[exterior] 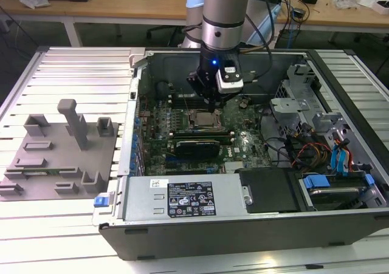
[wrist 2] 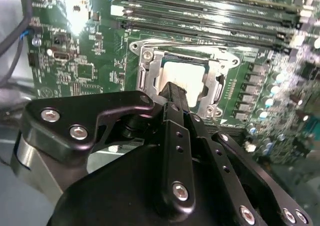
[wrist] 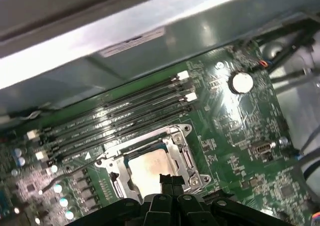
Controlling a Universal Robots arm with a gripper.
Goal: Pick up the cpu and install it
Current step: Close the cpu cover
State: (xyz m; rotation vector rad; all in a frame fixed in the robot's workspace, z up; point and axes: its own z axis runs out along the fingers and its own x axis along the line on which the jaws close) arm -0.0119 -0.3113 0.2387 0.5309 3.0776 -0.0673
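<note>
The cpu (wrist 2: pixel 187 73) is a pale silvery square lying flat inside the dark metal-rimmed socket frame (wrist 2: pixel 145 55) on the green motherboard. It is also seen from the other side in the first wrist view, the cpu (wrist: pixel 147 168) within the socket frame (wrist: pixel 187 156). My gripper (wrist 2: pixel 172 91) hangs just above the chip's right edge, its two black fingers pressed together with nothing between them; whether they touch the chip I cannot tell. In the exterior view the gripper (exterior: pixel 213 107) stands over the socket (exterior: pixel 204 121) in the middle of the open computer case.
Memory slots (wrist: pixel 125 110) run beside the socket. A long silver box (exterior: pixel 182 198) with a label lies along the case's near wall. Cables and drive bays (exterior: pixel 322 158) fill the exterior view's right. A grey moulded tray (exterior: pixel 58 158) rests outside the case on the exterior view's left.
</note>
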